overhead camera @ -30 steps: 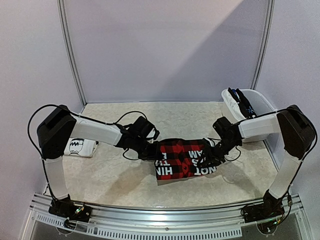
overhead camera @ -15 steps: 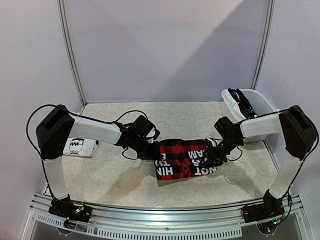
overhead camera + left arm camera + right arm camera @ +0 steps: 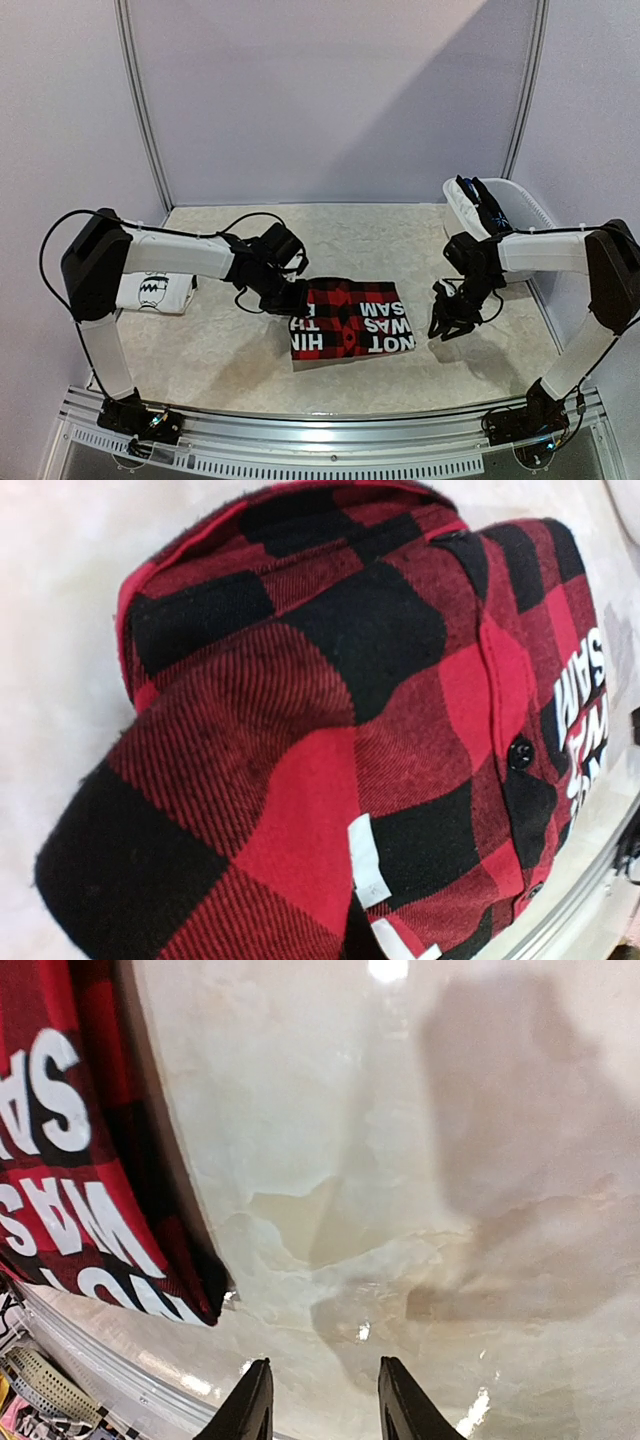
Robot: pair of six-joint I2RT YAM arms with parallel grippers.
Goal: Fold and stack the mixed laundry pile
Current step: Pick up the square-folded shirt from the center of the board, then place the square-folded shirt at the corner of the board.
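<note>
The red-black plaid garment [image 3: 350, 320] with white lettering lies folded on the table's middle. It fills the left wrist view [image 3: 330, 730]. My left gripper [image 3: 291, 300] is at its left edge; its fingers are hidden under the fabric, which bunches over them as if held. My right gripper [image 3: 446, 325] is open and empty, off the garment's right edge, over bare table. In the right wrist view its fingertips [image 3: 250, 1405] stand apart, and the plaid's lettered corner [image 3: 60, 1160] lies to the left. A folded white T-shirt [image 3: 155, 293] with black print lies at far left.
A white plastic tub [image 3: 525, 200] at the back right holds dark and blue garments [image 3: 485, 212]. The marbled table [image 3: 380, 240] ends at a metal rail [image 3: 330, 420] in front. Walls close the back and sides.
My right gripper has moved right, off the garment. The plaid has slid left with my left gripper.
</note>
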